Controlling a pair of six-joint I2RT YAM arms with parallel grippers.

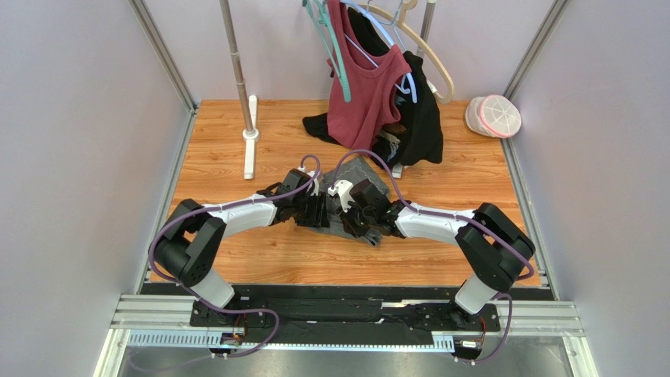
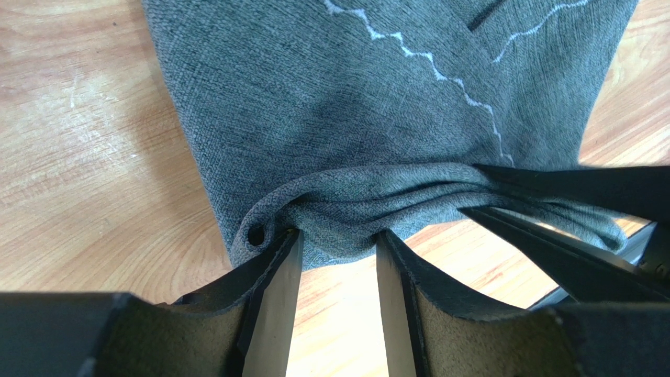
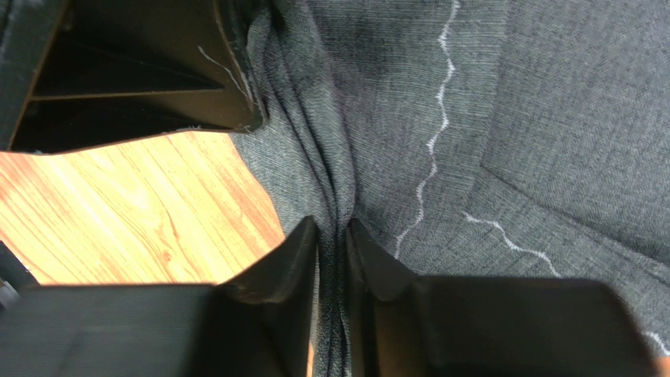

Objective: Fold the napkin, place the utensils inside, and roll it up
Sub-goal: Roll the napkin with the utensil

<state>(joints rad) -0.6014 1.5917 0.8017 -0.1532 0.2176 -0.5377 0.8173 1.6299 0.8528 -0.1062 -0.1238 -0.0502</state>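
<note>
The dark grey napkin (image 1: 364,171) lies bunched at the middle of the wooden table, its light zigzag stitching showing in the left wrist view (image 2: 354,94) and the right wrist view (image 3: 511,118). My left gripper (image 1: 318,210) is open, its fingertips (image 2: 338,236) at the napkin's rolled near edge, which bulges a little into the gap. My right gripper (image 1: 359,217) is shut on a gathered fold of the napkin (image 3: 333,224). The two grippers nearly touch over the cloth. The spoon is hidden or out of view.
A maroon top (image 1: 366,94) and a black garment (image 1: 423,118) hang on hangers at the back, draping onto the table just behind the napkin. A metal rack post (image 1: 238,71) with a white foot (image 1: 250,149) stands back left. A pink-white cap (image 1: 494,116) lies back right.
</note>
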